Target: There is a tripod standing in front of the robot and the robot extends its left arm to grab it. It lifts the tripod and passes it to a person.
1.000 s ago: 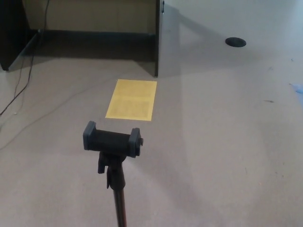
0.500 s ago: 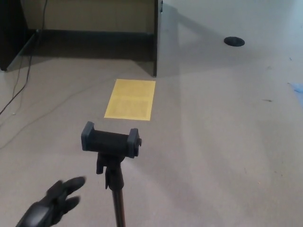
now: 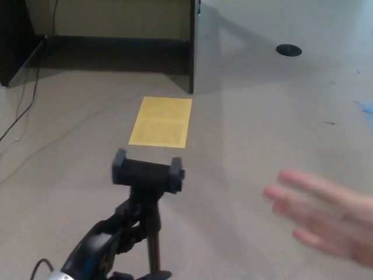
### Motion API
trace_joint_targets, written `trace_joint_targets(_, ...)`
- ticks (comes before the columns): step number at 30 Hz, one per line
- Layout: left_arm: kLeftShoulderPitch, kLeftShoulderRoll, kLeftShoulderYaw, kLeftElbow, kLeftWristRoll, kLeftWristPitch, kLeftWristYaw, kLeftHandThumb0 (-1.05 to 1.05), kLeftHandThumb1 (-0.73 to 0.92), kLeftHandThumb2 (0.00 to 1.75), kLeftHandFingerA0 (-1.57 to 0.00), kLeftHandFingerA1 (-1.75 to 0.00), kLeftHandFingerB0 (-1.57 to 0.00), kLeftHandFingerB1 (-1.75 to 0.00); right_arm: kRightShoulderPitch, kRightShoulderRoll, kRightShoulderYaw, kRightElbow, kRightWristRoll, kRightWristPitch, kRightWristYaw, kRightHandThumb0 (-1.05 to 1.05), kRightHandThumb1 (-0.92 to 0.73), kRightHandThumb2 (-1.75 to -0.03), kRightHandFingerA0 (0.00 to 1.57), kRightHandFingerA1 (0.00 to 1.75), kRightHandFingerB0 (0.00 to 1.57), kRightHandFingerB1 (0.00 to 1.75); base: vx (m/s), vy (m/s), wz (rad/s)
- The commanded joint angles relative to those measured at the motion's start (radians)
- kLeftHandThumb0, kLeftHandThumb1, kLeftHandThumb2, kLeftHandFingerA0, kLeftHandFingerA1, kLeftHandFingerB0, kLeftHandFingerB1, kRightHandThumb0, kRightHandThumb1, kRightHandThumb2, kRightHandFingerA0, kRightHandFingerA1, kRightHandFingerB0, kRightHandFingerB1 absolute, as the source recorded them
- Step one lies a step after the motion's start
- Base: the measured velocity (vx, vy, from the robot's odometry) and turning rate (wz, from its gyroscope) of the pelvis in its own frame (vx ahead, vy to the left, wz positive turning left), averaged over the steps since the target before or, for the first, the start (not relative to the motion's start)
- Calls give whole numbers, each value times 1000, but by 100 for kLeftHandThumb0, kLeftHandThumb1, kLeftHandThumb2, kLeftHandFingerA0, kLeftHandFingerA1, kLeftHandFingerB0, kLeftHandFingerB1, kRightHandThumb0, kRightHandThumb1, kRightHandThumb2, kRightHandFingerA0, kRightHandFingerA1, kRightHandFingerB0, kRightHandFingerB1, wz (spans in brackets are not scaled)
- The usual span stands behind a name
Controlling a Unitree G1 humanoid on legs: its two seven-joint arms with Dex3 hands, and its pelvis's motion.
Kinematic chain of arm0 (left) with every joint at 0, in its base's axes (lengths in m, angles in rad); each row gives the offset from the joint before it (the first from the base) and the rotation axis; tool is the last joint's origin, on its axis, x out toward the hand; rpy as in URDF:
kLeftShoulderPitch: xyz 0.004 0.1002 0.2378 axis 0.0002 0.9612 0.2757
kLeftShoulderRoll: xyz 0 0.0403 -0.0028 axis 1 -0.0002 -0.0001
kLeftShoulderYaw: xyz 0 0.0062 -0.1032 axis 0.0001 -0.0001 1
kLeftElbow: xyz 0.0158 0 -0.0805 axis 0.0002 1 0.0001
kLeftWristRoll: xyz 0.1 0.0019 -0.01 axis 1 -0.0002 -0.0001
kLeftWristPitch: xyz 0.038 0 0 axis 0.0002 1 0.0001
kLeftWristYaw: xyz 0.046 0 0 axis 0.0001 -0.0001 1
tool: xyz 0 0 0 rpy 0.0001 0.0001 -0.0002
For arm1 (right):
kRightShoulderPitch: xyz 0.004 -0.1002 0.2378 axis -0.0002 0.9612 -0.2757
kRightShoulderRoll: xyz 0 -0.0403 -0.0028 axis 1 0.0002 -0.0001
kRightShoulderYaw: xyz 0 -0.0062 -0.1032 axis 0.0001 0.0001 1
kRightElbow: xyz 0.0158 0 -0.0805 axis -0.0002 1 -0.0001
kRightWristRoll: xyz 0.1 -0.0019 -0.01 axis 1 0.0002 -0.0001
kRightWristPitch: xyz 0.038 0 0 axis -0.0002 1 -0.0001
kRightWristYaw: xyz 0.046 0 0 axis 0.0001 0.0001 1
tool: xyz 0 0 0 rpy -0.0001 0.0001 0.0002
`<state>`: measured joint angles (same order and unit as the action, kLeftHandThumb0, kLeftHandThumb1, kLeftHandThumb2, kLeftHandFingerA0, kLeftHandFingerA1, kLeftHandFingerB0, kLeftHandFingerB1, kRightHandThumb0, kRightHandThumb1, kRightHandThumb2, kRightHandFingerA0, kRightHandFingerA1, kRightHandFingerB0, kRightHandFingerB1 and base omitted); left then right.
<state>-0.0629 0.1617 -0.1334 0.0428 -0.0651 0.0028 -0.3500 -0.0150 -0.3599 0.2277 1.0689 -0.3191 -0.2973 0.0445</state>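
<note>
The black tripod [image 3: 148, 175] stands low in the middle of the head view, its phone clamp on top and its stem running down out of the picture. My left hand [image 3: 111, 242] comes in from the lower left and is shut on the tripod's stem just below the clamp. A person's open hand [image 3: 323, 219], blurred, reaches in from the right edge, a short way to the right of the tripod and apart from it. My right hand does not show.
A yellow sheet [image 3: 161, 121] lies on the grey carpet beyond the tripod. A dark desk panel [image 3: 192, 46] stands at the back, with cables [image 3: 26, 99] trailing at the left. A round black floor port [image 3: 289, 50] sits far right.
My left hand has moved in from the lower left and closed on the tripod stem. The tripod head has shifted slightly up and right. A person's hand has come in from the right.
</note>
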Motion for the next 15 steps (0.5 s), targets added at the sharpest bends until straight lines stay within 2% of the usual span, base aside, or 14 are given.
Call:
trace_joint_targets(1,-15,-6,-15,-25,5,55,-2,-33,13,79,-4,-48,0,-49,0,-21,1,-6,-8,6,5,-37,-69,-60,64,40,44,34,0,0,0)
trace_joint_targets(2,-16,-9,-18,-31,7,63,1,-62,42,54,-29,-39,-6,-23,1,-21,1,-6,-7,5,7,-37,-70,-60,64,40,44,34,0,0,0)
trace_joint_targets(3,-20,-7,-24,-37,16,76,4,-33,14,79,-4,-48,0,-49,0,-22,-1,-8,-4,9,15,-37,-70,-60,63,40,44,34,0,0,0)
trace_joint_targets(9,-38,10,-24,-4,20,65,-12,-32,16,80,-5,-48,-1,-49,0,-18,2,-14,-6,6,18,-37,-70,-60,62,40,44,34,0,0,0)
trace_joint_targets(10,-45,12,-24,8,24,62,-11,-60,43,55,-29,-39,-8,-23,0,-18,2,-15,-7,6,17,-37,-70,-60,63,40,44,34,0,0,0)
trace_joint_targets(11,-55,15,-25,23,29,58,-10,-60,43,55,-29,-39,-8,-23,-1,-18,3,-15,-8,5,15,-37,-70,-60,63,40,44,34,0,0,0)
trace_joint_targets(12,-66,21,-29,34,42,63,-5,-63,38,71,-24,-46,-7,-25,-2,-17,-1,-15,-2,4,21,-37,-70,-60,62,40,44,34,0,0,0)
trace_joint_targets(13,-73,24,-29,47,45,62,-4,-32,18,81,-4,-48,0,-48,-3,-15,-2,-15,-1,5,23,-36,-70,-61,62,40,43,34,0,0,0)
trace_joint_targets(15,-98,30,-26,100,55,46,0,-33,17,80,-3,-48,0,-48,-7,-10,-4,-14,2,11,23,-36,-70,-60,63,40,44,34,0,0,0)
